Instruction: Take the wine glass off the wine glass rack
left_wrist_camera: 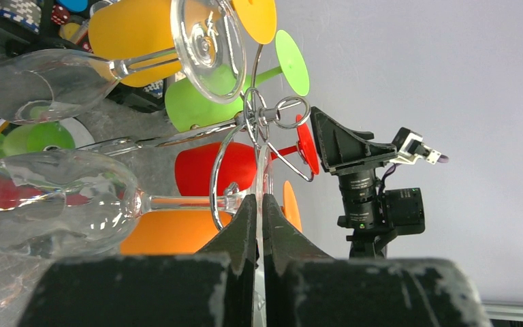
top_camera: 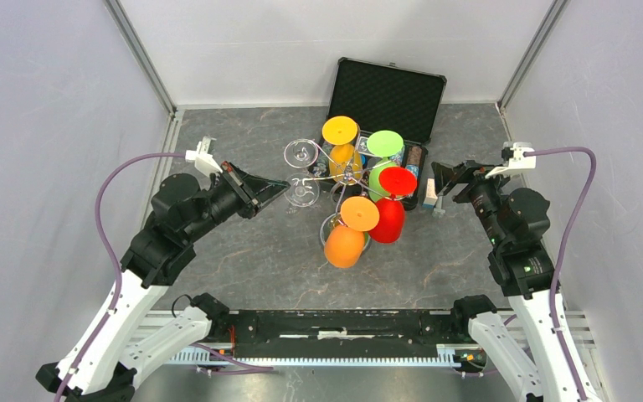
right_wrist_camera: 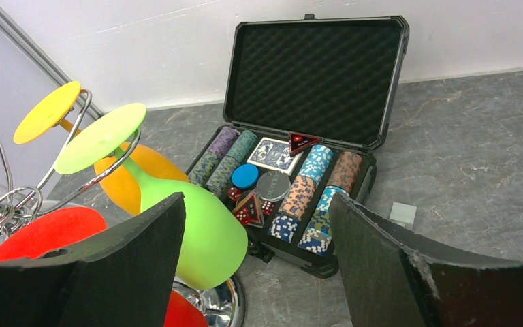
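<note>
The chrome wine glass rack [top_camera: 345,174] stands mid-table with coloured and clear glasses hanging upside down from its looping arms. My left gripper [top_camera: 283,188] is at its left side, shut on the thin foot of a clear wine glass [top_camera: 303,192]. In the left wrist view the fingers [left_wrist_camera: 245,225] pinch the foot edge-on; the glass's stem [left_wrist_camera: 177,201] passes through a chrome loop and its bowl [left_wrist_camera: 54,201] lies to the left. My right gripper [top_camera: 437,180] is open and empty to the right of the rack, also shown in the right wrist view [right_wrist_camera: 255,201].
A second clear glass [top_camera: 300,153] hangs behind the held one. Orange [top_camera: 345,244], red [top_camera: 388,219], green [top_camera: 381,172] and yellow-footed [top_camera: 340,131] glasses hang on the rack. An open black foam-lined case [top_camera: 389,92] with poker chips [right_wrist_camera: 310,197] lies at the back right.
</note>
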